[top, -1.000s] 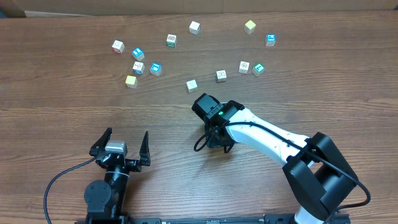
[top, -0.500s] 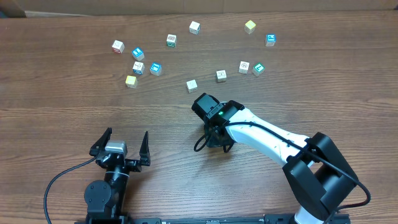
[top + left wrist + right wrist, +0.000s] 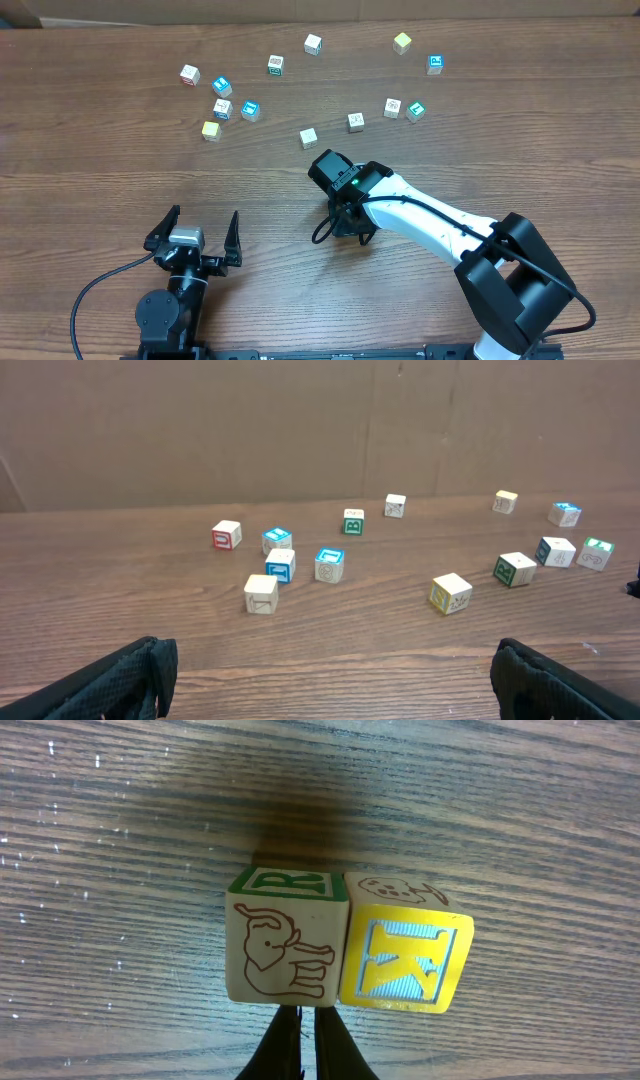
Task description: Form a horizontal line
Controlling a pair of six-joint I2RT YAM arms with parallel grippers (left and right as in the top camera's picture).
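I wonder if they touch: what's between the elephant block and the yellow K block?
Nothing: the right wrist view shows the elephant block and yellow K block touching.

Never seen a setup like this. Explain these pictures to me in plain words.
Two robot arms work at a wooden table. One picture looks down from above; the other two come from cameras on the arms' wrists. Small lettered blocks lie scattered across the far side. The left gripper stands wide open, holding nothing. The right gripper is shut and empty, its tip right by an elephant block and a yellow block that touch side by side in a short row.
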